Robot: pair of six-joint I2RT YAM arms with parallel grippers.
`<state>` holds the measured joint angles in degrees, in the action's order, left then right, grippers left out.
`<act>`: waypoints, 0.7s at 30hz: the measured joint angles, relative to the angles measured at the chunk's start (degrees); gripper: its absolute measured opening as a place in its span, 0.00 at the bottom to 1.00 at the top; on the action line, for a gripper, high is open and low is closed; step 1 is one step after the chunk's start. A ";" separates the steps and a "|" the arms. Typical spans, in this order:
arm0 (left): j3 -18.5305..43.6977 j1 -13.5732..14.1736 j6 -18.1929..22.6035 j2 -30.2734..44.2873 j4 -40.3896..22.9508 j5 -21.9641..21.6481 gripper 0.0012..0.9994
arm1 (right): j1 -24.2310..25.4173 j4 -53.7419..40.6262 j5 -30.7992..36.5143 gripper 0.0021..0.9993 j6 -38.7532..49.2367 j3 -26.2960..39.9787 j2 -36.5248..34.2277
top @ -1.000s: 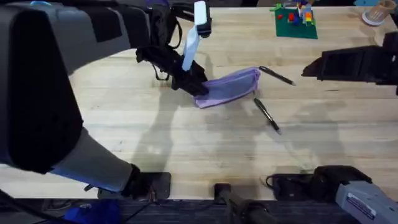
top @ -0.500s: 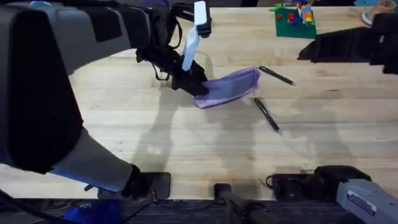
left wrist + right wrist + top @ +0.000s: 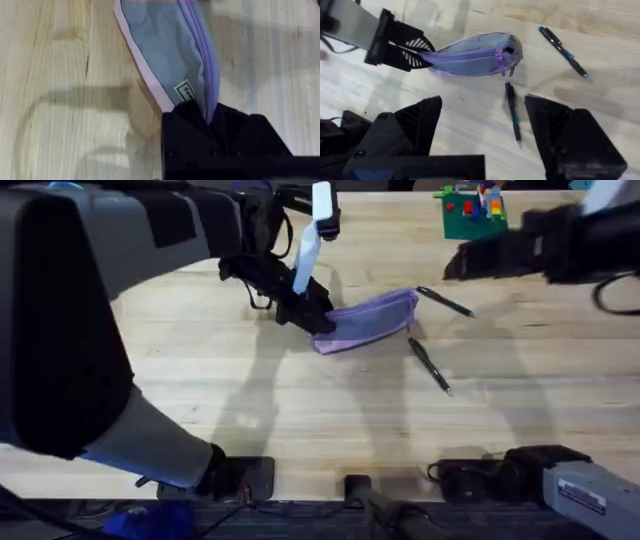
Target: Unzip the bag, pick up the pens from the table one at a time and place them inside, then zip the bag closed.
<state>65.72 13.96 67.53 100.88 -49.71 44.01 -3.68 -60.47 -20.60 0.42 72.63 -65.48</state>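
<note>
Two pens (image 3: 429, 365) lie on the counter (image 3: 300, 410), right of my pouch (image 3: 368, 319). Left claw (image 3: 318, 320) pinches its left end; right claw (image 3: 482, 127) hangs wide above.

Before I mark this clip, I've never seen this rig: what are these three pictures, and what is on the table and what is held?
These are two robot arms at a wooden table. One picture looks down from above; each of the others comes from a camera on a wrist. The left gripper is shut on one end of the purple bag, seen close up in its own wrist view. The right gripper is open and holds nothing, hanging above the bag. Two pens lie on the table beside the bag. A green toy block base sits at the far edge.
</note>
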 joint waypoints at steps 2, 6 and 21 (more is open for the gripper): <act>-0.01 0.00 0.00 0.00 0.00 0.00 0.04 | -0.73 2.71 0.00 1.00 0.12 -2.98 -0.02; -0.01 0.00 0.00 0.00 0.00 0.00 0.04 | -1.09 8.41 0.00 1.00 0.25 -9.66 -0.06; -0.01 0.00 0.00 0.00 0.00 0.00 0.04 | -4.57 30.02 0.00 1.00 -4.16 -27.33 -0.58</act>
<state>65.71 13.96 67.53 100.88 -49.71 44.01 -8.26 -30.45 -20.60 -3.75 45.30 -66.06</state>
